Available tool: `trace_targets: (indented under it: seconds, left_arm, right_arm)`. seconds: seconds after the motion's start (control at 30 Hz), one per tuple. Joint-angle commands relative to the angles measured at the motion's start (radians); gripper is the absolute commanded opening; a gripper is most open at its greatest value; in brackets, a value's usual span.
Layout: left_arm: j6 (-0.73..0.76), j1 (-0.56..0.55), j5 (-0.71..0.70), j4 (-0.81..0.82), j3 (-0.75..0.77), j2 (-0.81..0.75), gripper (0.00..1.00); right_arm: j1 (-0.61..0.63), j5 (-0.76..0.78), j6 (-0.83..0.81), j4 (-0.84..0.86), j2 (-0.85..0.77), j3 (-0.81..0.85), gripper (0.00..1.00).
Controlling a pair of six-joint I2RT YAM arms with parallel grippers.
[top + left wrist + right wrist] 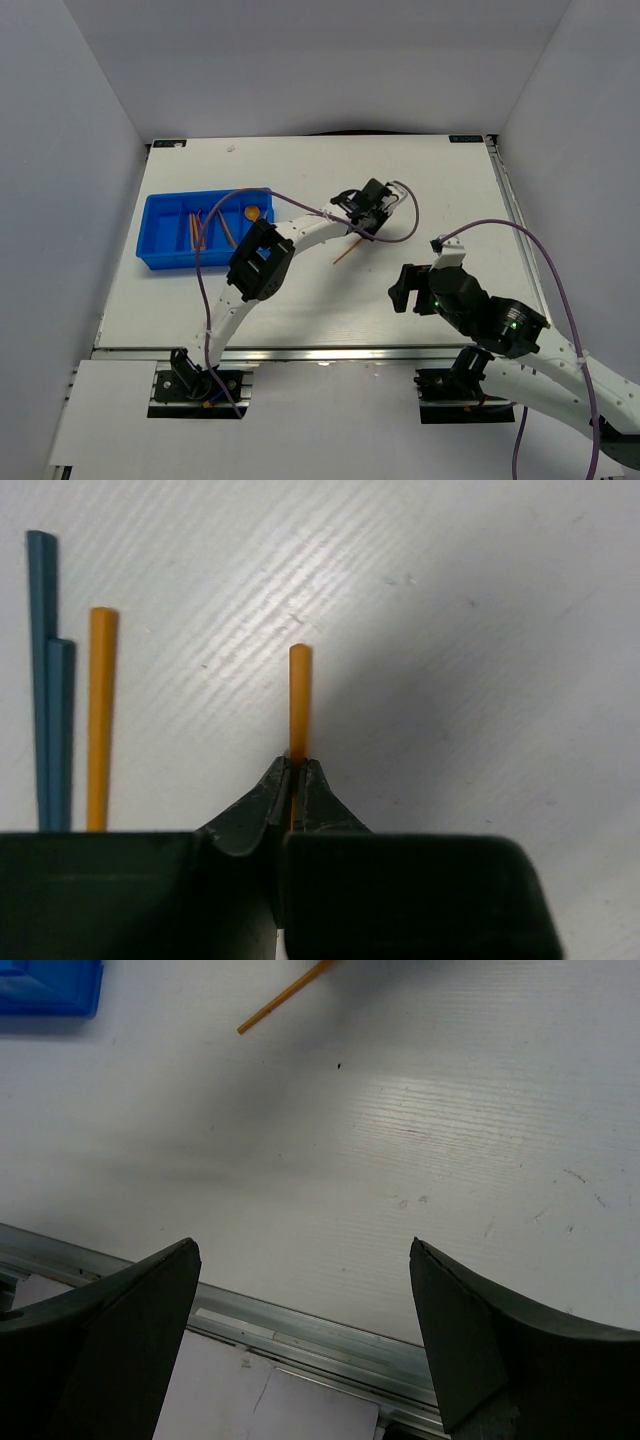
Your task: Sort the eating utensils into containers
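Observation:
In the left wrist view my left gripper (297, 765) is shut on a thin orange stick (299, 700) that lies on the white table and pokes out ahead of the fingertips. To its left lie another orange stick (100, 715) and two dark blue sticks (42, 680). From above, the left gripper (368, 212) is at mid table with the orange stick (350, 250) trailing toward me. The blue tray (160, 215) at the left holds orange sticks (192, 230) and an orange spoon (250, 212). My right gripper (305, 1250) hangs open and empty near the front edge.
A metal rail (300, 1325) runs along the table's near edge under the right gripper. Purple cables (400, 235) loop beside the left wrist and over the right arm. White walls enclose the table on three sides. A tray corner (50, 985) shows in the right wrist view.

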Motion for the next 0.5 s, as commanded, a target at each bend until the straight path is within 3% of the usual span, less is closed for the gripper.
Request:
trace_targets:
  seconds: [0.0,0.17,0.3,0.47]
  left_arm:
    - [-0.063,-0.043,-0.011,-0.072,-0.051,-0.037,0.00]
    - [-0.146,-0.043,-0.094,0.003,-0.079,-0.178,0.00]
    - [-0.209,-0.035,-0.175,0.132,-0.252,-0.381,0.00]
    - [-0.263,0.026,-0.209,0.163,-0.378,-0.582,0.00]
  right_arm:
    - [-0.005,0.007,-0.010,0.004,-0.009,0.038,0.89]
    - [-0.005,0.005,-0.010,0.003,-0.012,0.036,0.89]
    - [-0.005,0.007,-0.010,0.006,-0.022,0.038,0.89]
    - [-0.005,0.005,-0.012,0.009,-0.024,0.036,0.89]
